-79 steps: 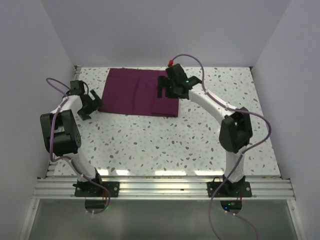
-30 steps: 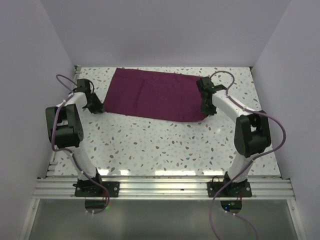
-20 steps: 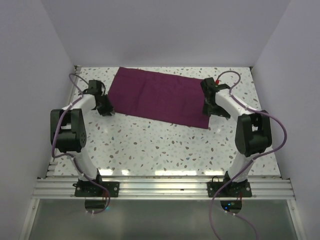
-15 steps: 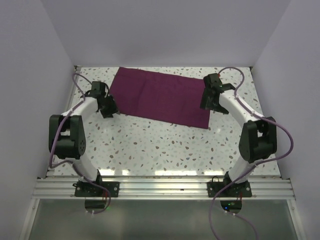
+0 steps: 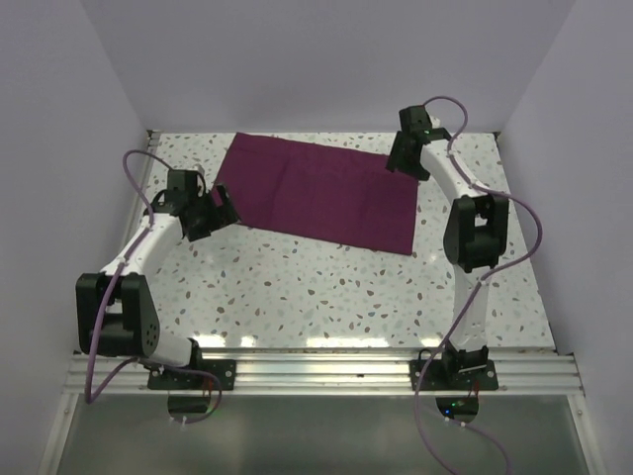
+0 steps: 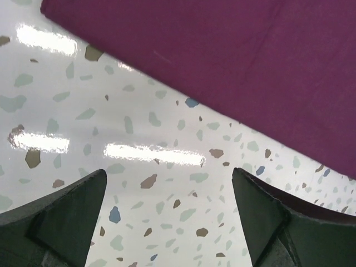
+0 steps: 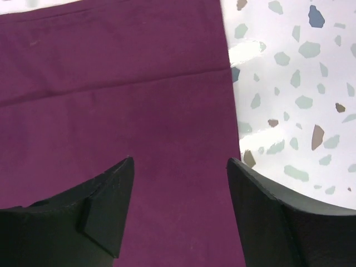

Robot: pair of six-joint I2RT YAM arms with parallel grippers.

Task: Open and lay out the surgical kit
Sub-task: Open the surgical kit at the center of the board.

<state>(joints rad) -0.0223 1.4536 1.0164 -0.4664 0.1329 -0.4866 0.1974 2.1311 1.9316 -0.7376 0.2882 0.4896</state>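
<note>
Maroon cloth [image 5: 316,193] — on speckled table [image 5: 326,287]

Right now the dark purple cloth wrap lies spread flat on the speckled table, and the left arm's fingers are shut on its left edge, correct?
No. The left wrist view shows the left gripper, fingers open, over bare speckled table beside the dark purple cloth wrap, holding nothing. The wrap does lie spread flat.

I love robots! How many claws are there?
2. The left claw is open over the table beside the left edge of the purple cloth; the right claw is open above its far right corner.
</note>
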